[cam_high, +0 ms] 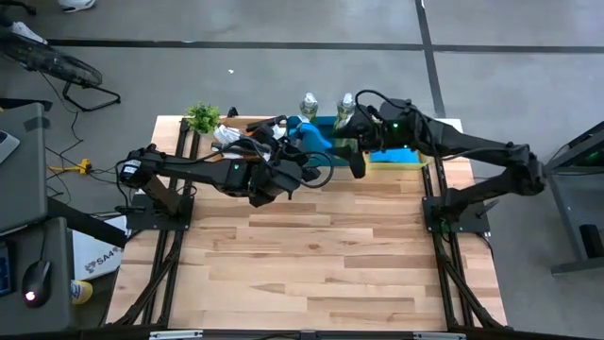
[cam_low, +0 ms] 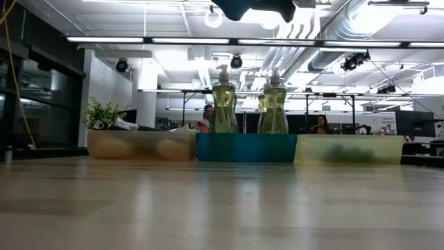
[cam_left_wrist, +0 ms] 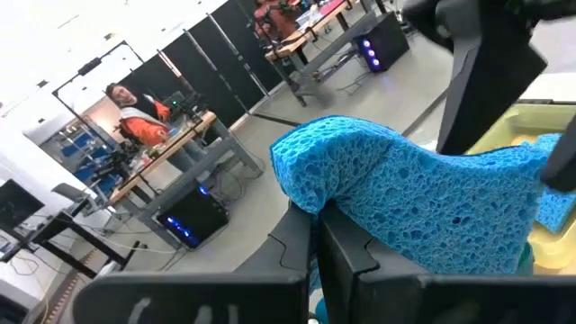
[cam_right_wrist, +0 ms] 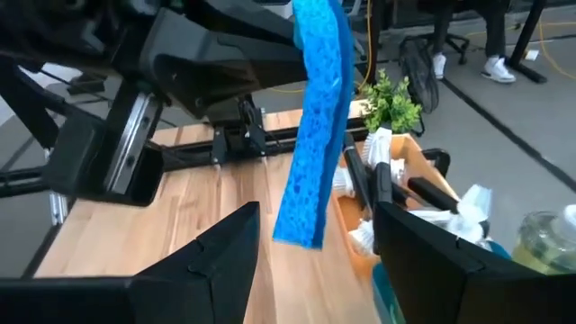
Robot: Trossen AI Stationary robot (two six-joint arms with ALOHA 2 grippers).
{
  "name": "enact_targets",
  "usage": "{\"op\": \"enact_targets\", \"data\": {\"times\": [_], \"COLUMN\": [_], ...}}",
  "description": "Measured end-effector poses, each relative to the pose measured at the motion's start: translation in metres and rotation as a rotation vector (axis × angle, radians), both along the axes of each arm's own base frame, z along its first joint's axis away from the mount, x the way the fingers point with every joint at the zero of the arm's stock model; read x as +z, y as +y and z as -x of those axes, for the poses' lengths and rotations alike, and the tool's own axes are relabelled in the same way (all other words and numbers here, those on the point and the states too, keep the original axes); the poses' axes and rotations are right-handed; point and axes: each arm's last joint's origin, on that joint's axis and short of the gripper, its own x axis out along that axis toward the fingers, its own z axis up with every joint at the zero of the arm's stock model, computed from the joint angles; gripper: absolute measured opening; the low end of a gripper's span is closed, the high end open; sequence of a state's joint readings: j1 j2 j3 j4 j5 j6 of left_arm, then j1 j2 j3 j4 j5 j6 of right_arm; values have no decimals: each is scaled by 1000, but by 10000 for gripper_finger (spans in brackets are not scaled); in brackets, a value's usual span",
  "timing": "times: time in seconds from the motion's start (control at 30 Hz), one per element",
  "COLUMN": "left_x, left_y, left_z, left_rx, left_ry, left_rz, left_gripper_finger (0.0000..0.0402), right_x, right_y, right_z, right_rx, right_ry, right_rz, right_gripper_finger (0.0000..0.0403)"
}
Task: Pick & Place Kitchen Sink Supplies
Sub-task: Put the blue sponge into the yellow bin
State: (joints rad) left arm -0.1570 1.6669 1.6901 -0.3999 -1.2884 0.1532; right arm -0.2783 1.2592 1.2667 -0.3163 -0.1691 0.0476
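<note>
High over the table's far middle, my left gripper (cam_high: 304, 157) is shut on a bright blue sponge (cam_high: 317, 138). My right gripper (cam_right_wrist: 315, 270) faces it from the right, open. Its fingers stand on either side of the sponge's free end (cam_right_wrist: 297, 229) without touching it. In the left wrist view the sponge (cam_left_wrist: 423, 189) runs away from my fingers toward a right finger (cam_left_wrist: 486, 81). Two clear bottles of yellow-green liquid (cam_low: 224, 104) (cam_low: 274, 104) stand in the blue bin (cam_low: 246, 148). Black brushes with white heads (cam_right_wrist: 378, 184) lie in the tan bin (cam_high: 247, 127). My left gripper pinches one end of the sponge (cam_left_wrist: 310, 193) between its two fingers (cam_left_wrist: 351, 256). They come roughly level from the table's left. The sponge is lifted clear, far above the tabletop. It sticks out past the fingers and bulges beside the hold.
Three bins stand in a row along the far edge: tan at the left, blue in the middle, yellow (cam_high: 396, 157) at the right with blue sponges in it. A small potted plant (cam_high: 202, 117) stands at the far left corner. The near tabletop (cam_high: 311, 264) is bare wood. People sit at desks beyond.
</note>
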Motion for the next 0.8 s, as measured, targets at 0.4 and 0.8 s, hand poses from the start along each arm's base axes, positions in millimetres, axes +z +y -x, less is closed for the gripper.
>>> {"op": "enact_targets", "data": {"times": [0.4,0.8], "left_x": [0,0], "left_y": [0,0], "left_z": [0,-1], "left_rx": [-20,-28], "left_ry": [3,1], "left_rz": [8,12], "left_gripper_finger": [0,4], "right_x": [-7,-5], "right_y": [-4,-3], "right_z": [-17,-17], "right_rx": [20,52], "right_ry": [-33,-48], "right_rz": [-34,-46], "right_gripper_finger": [152,44]}}
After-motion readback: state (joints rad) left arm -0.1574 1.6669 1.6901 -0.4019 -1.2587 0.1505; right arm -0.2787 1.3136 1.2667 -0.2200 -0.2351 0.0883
